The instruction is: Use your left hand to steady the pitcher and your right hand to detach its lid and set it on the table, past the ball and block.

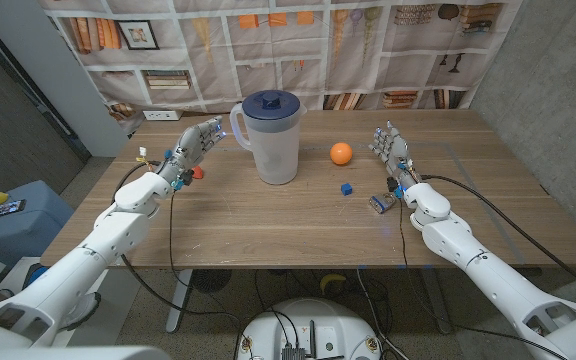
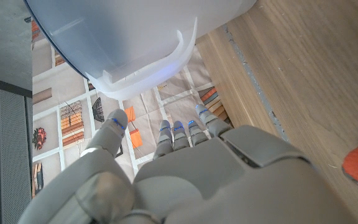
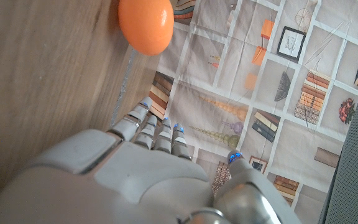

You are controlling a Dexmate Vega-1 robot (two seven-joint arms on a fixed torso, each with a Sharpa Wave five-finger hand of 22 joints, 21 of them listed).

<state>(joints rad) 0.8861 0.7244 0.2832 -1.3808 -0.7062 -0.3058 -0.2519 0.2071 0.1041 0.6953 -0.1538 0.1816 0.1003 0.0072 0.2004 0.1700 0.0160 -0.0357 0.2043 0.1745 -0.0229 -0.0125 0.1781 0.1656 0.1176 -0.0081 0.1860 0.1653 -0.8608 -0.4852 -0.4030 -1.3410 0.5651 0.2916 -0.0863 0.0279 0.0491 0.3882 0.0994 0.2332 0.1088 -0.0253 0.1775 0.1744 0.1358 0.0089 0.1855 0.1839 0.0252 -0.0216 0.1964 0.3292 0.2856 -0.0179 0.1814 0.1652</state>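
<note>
The pitcher (image 1: pixel 274 138) stands upright on the bench (image 1: pixel 268 230), toward its far edge and a little left of the middle, with its lid (image 1: pixel 272 104) seated on top. The left hand (image 1: pixel 193 146) is raised just beside the pitcher's handle (image 1: pixel 237 128), on the pitcher's left; its fingers (image 1: pixel 211 128) reach toward the handle but a small gap shows between them. In the left wrist view the fingers (image 2: pixel 174 135) are held loosely apart with nothing in them, and the handle (image 2: pixel 154 74) and the pitcher's body (image 2: pixel 123 31) lie just beyond their tips.

The right hand (image 1: pixel 392 150) is well apart from the pitcher, on the far side of the ball (image 1: pixel 341 153), which lies between them. It is raised with fingers (image 1: pixel 383 140) spread and holds nothing. In the right wrist view the ball (image 3: pixel 145 25) lies ahead of the fingers (image 3: pixel 157 130), clear of them.

The block (image 1: pixel 347 188), small and blue, sits nearer the robot than the ball. A small padlock lies just by the right wrist.

The pitcher is translucent white plastic with a dark blue round lid that has a knob at its centre; the handle faces the left hand.
</note>
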